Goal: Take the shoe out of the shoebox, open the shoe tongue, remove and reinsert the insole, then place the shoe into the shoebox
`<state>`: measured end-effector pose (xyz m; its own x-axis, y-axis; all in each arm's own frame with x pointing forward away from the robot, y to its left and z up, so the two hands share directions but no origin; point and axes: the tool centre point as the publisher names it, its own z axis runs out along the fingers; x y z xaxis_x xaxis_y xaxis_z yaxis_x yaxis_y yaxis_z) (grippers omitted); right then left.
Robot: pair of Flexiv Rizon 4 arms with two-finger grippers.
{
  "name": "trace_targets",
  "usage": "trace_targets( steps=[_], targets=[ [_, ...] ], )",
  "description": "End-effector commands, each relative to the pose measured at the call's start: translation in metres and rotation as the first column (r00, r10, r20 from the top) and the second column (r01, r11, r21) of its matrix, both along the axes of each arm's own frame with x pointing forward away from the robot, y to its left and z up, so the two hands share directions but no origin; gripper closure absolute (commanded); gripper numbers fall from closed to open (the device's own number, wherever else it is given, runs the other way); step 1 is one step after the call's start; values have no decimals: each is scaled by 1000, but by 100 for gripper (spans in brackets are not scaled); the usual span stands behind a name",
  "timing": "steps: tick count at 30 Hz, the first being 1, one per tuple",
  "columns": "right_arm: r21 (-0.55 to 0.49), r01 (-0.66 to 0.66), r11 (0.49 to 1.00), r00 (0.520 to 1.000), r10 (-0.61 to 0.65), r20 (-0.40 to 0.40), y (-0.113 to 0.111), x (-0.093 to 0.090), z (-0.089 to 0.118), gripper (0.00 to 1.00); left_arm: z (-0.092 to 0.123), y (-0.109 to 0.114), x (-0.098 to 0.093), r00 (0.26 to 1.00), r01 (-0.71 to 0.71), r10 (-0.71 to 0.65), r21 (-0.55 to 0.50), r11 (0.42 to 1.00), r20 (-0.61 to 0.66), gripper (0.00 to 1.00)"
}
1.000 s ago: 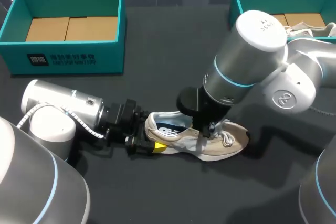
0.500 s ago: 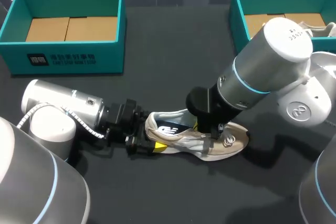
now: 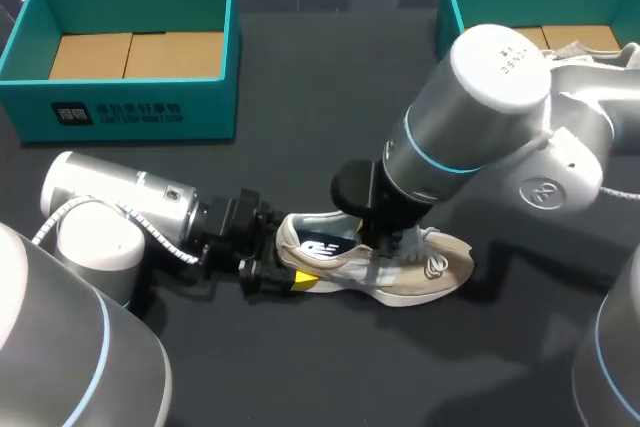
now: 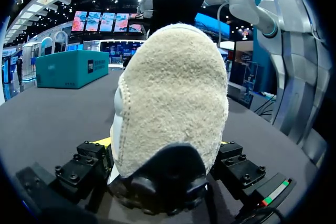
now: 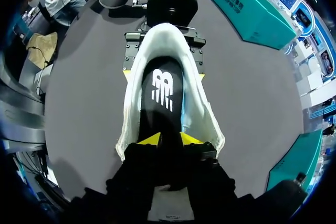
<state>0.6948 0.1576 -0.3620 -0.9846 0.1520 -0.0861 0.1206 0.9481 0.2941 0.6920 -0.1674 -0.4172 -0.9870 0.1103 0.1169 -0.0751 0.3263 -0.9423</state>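
Right now your left gripper (image 3: 286, 268) clamps the heel of the shoe (image 3: 405, 275), which stands on its sole on the table (image 3: 300, 367). Your right gripper (image 5: 170, 139) sits at the tongue end of the shoe's opening, above the black insole (image 5: 161, 90); you cannot tell whether it grips.

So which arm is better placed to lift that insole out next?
Probably the right. The right pincer sits over the shoe's opening, at the black insole; the left pincer only grips the heel.
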Motion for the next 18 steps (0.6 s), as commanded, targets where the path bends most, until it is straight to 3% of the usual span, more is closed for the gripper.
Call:
trace_targets(
  steps=[1,6,9,18],
  targets=[
    [-107,28,994,1000,-28,6,14,-2,-5,76,-1,-2,1,1000,-1,1,0,1000,0,100],
    [-132,65,989,998,-66,-3,15,1,-14,72,-1,-2,1,1000,-1,1,0,1000,0,100],
    [-148,77,986,997,-79,-12,12,2,-18,64,-1,-2,1,1000,-1,1,0,1000,0,100],
    [-136,90,987,994,-97,-47,3,8,-34,61,-1,-2,1,1000,-1,1,0,1000,0,100]
  ],
)
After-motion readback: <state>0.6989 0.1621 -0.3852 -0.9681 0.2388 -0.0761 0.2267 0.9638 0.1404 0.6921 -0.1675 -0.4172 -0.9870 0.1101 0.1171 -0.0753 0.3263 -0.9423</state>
